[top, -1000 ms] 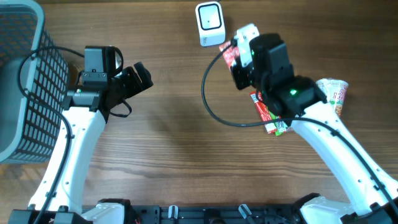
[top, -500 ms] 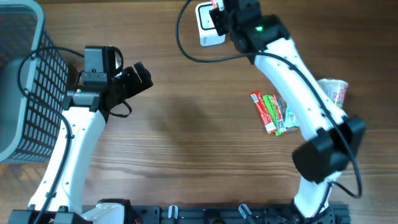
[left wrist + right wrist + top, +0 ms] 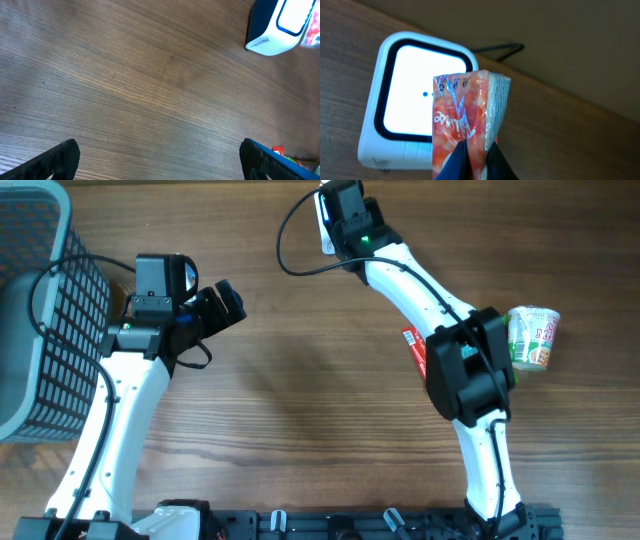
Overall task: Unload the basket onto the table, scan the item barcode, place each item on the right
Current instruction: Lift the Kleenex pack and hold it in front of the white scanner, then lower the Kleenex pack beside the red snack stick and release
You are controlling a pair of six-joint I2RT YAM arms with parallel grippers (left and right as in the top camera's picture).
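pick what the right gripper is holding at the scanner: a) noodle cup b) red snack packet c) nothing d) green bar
b: the right gripper is pinched shut on a red snack packet, held up in front of the white scanner.

Soft, even light from above covers the brown wooden table (image 3: 280, 420), leaving only a faint shadow near its middle. The overhead view is sharp. The left claw (image 3: 160, 161) looks soft-edged at the frame's bottom corners. The white square scanner (image 3: 402, 90) glows almost blown-out; the red-and-white plastic packet (image 3: 470, 110) glints, slightly soft.
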